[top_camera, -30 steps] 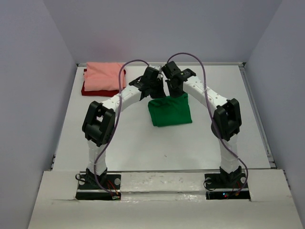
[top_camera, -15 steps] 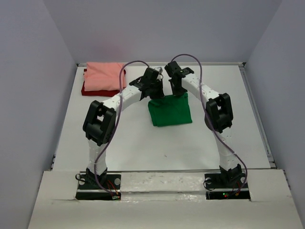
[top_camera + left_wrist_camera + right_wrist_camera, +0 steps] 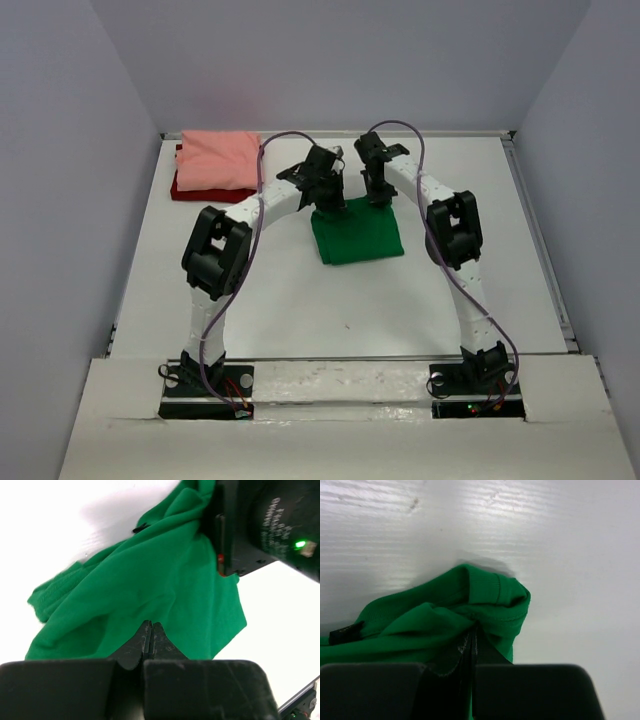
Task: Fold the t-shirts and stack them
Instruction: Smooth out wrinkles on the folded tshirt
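The green t-shirt (image 3: 357, 232) is lying folded near the middle of the white table (image 3: 300, 300), its far edge resting at 12 o'clock. The left gripper (image 3: 151, 630) is shut and empty above the shirt, inward of its 11 o'clock corner, fingers pressed together. The right gripper (image 3: 472, 636) is likewise shut and empty, pressing on the cloth by the 1 o'clock corner, with a ribbed hem bunching around its closed tips. Both arms are reaching inward from either side, their wrists standing close together. The salmon pink t-shirt (image 3: 218, 160) is resting folded on top of the dark red t-shirt (image 3: 190, 190) in the table's 10 o'clock corner, well apart from the green one.
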`<act>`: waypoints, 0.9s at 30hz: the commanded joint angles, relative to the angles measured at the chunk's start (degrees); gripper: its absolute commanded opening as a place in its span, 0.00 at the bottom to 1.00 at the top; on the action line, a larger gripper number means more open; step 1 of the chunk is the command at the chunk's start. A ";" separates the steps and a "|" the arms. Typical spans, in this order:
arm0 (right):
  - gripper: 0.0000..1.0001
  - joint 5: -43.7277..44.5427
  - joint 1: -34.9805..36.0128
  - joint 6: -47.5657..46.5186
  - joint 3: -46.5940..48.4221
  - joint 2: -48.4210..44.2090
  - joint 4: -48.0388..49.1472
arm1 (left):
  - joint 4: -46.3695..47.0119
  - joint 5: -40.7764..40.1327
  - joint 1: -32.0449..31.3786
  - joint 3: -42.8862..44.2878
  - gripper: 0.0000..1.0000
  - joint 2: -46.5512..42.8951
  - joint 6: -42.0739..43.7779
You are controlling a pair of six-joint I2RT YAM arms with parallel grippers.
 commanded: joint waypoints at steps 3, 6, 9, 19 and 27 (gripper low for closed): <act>0.00 -6.51 -1.40 -1.68 2.35 4.08 2.20 | -1.40 -1.35 -0.08 4.36 0.00 -1.89 1.14; 0.00 -6.69 -1.40 -1.33 2.27 4.88 2.20 | -1.40 -2.14 0.19 4.10 0.00 -1.98 1.23; 0.00 -5.90 -1.40 -1.68 0.87 3.65 2.64 | -1.58 -2.49 0.97 4.10 0.00 -1.02 0.97; 0.00 -4.67 -1.40 -2.12 -0.28 1.19 2.82 | -2.11 -2.84 3.17 4.89 0.00 5.39 -0.62; 0.00 -6.07 -1.40 -1.86 -0.72 0.31 3.00 | -3.60 -5.30 6.33 6.91 0.00 9.26 -2.55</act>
